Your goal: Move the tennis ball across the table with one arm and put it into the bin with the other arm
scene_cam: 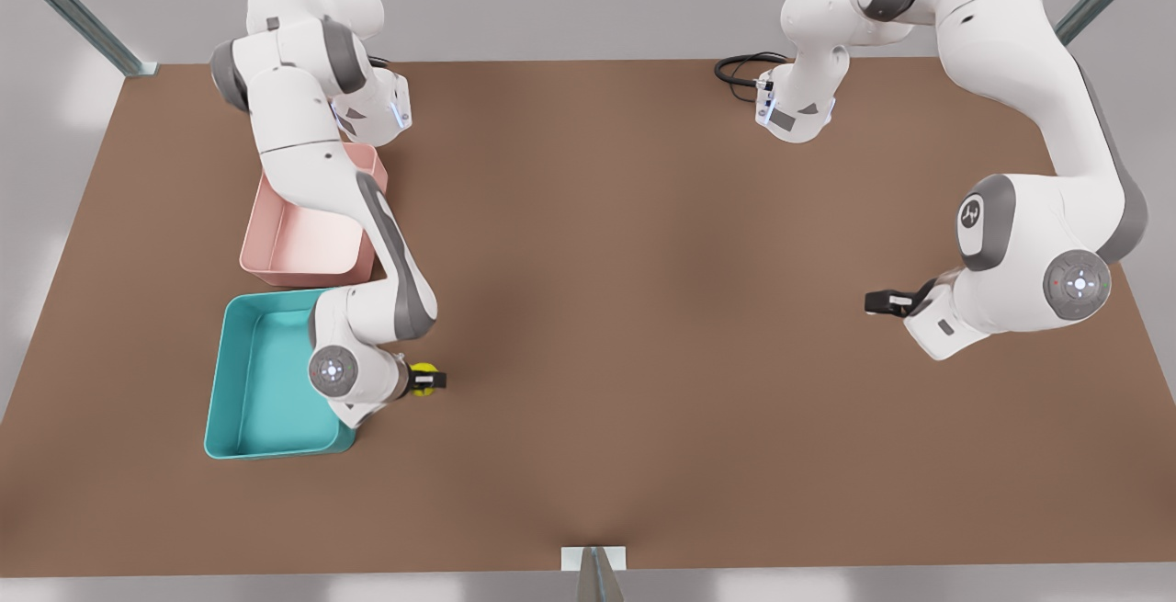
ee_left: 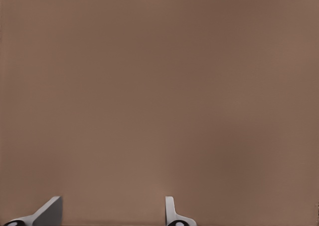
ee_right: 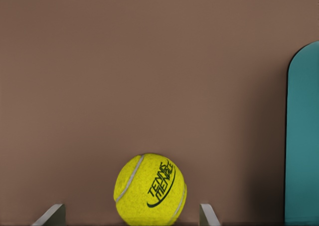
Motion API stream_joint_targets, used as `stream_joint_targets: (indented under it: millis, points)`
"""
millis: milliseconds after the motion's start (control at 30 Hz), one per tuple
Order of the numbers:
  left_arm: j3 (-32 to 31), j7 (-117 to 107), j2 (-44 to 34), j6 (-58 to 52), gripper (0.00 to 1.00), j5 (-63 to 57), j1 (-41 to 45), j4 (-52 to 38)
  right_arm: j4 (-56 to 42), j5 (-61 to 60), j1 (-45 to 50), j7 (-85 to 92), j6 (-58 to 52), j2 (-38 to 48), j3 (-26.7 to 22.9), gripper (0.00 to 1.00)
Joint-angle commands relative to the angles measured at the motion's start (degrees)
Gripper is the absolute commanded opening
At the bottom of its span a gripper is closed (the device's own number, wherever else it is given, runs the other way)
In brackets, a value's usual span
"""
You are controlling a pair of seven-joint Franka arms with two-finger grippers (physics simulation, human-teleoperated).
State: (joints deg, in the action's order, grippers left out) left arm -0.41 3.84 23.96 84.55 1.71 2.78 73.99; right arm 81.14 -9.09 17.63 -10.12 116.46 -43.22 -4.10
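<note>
On large flat brown tabletop (scene_cam: 643,326): teal rectangular plastic bin (scene_cam: 241,372) near front view's left edge, pink tray (scene_cam: 294,248) just behind. Right gripper (scene_cam: 428,380) just beside bin, fingers spread around small yellow-green fuzzy tennis ball (scene_cam: 422,380); ball sits between tips, gaps either side, not clamped. Left gripper (scene_cam: 879,302) waits well apart at front view's right, open, empty. Judgement: centre ball, close gently, lift clear of bin wall before carrying over. Ball print (ee_right: 160,181) reads "TENNIS", second word "MENACE".
</note>
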Motion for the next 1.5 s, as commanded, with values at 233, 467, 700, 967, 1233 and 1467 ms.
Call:
stream_joint_targets:
  millis: [233, 467, 700, 967, 1233, 1467]
  points:
    - [-0.3, -11.7, -0.6, 0.3, 1.0, -0.4, 1.4, -0.4, 9.0, -0.1, 0.0, -3.6, 9.0, 3.4, 0.1, 1.0]
    - [-0.2, -11.7, -0.6, 0.2, 1.0, -0.3, 1.4, -0.4, 8.2, 0.0, -0.1, -3.6, 12.5, 0.9, 0.1, 1.0]
    - [-0.1, -11.6, -0.5, 0.1, 1.0, -0.3, 1.3, -0.4, 8.1, -0.1, 0.6, -3.6, 14.1, -1.1, 0.1, 1.0]
    - [-0.2, -11.6, -0.5, 0.0, 1.0, -0.2, 1.4, -0.4, 9.7, 0.0, 0.9, -3.2, 14.0, -2.0, 0.1, 1.0]
    - [-0.1, -11.6, -0.4, 0.1, 1.0, -0.1, 1.3, -0.3, 9.6, 0.0, 0.7, -2.6, 13.8, -2.0, 0.1, 0.64]
    - [-0.1, -11.6, -0.3, 0.1, 1.0, -0.1, 1.2, -0.3, 7.0, 0.0, 0.0, -2.4, 13.9, 0.7, 0.1, 0.64]
